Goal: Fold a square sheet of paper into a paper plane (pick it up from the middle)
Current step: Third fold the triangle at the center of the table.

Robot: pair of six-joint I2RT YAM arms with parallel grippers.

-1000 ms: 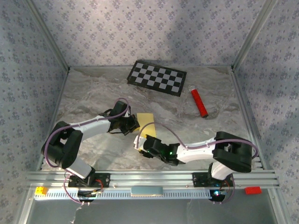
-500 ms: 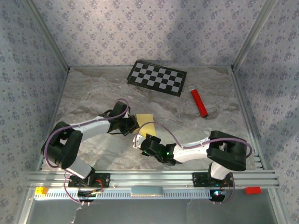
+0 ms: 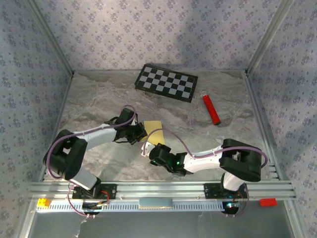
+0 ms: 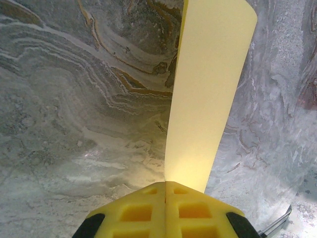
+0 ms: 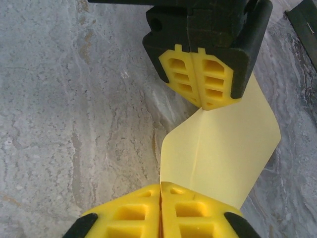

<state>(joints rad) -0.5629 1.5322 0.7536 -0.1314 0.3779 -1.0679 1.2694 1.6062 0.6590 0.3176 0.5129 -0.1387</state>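
The square sheet of paper (image 3: 155, 130) is pale yellow and is held off the table between my two grippers, near the table's middle. A lengthwise crease runs down it in the right wrist view, paper (image 5: 225, 148). My left gripper (image 3: 143, 132) is shut on the sheet's far-left edge; its yellow pads (image 4: 148, 210) meet on the paper (image 4: 208, 94), which stands up on edge ahead of them. My right gripper (image 3: 150, 145) is shut on the near edge (image 5: 160, 187). The left gripper (image 5: 202, 103) faces it from across the sheet.
A black-and-white checkerboard panel (image 3: 166, 82) lies at the back centre. A red tube (image 3: 211, 109) lies to its right. The table (image 3: 99, 99) is grey marbled, with metal frame posts and patterned walls around it and a rail along the near edge.
My right gripper has shut on the near edge of the sheet, and its arm shifted slightly left. The left gripper kept its hold and barely moved.
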